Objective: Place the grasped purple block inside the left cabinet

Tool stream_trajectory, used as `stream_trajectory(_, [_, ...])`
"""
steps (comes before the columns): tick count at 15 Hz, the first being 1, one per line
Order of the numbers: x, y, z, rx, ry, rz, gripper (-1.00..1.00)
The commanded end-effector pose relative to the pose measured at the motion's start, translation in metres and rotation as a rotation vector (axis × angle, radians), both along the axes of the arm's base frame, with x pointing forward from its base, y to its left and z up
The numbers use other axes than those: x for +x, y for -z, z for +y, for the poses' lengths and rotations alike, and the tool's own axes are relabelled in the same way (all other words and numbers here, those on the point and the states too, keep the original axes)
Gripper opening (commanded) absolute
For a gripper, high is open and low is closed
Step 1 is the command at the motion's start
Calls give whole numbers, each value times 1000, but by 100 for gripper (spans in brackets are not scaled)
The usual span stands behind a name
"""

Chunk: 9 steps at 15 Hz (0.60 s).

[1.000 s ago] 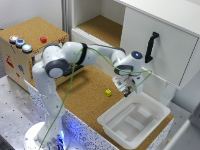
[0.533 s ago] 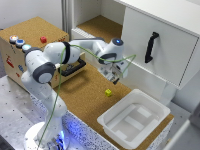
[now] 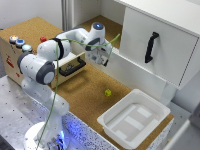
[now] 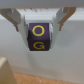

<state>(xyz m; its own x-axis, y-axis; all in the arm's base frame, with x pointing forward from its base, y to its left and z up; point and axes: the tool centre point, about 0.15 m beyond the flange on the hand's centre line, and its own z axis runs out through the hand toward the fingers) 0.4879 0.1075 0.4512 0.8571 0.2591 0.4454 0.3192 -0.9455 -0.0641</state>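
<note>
My gripper (image 3: pixel 102 59) is shut on the purple block (image 4: pixel 40 38), a dark purple cube with yellow "O" and "G" marks, held between the two fingers (image 4: pixel 20 22). In the exterior view the block is a dark piece at the gripper's tip. The gripper hangs just in front of the left cabinet (image 3: pixel 106 24), the doorless white-walled compartment with a cork-brown floor, near its front edge and above the cork counter. In the wrist view a white wall fills the background behind the block.
The white-doored compartment with a black handle (image 3: pixel 151 47) is on the exterior view's right of the opening. A small yellow cube (image 3: pixel 107 92) lies on the cork counter. A white tray (image 3: pixel 134 120) sits at the front right. A cork box with coloured buttons (image 3: pixel 20 45) stands at the left.
The arm has swung from above the tray toward the exterior view's left and back, carrying the block up to the front of the left cabinet's opening.
</note>
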Motion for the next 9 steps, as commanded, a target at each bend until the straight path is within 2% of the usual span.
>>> stream_trajectory(1, [68,-33,58,-9,52,-50,-100])
stream_trajectory(5, [126,-38,77,-14,149,-79,-100])
stream_trajectory(8, [172,-38,74,-7,214,-70,-100])
stream_trajectory(9, [186,-38,73,-8,210,-49,-100])
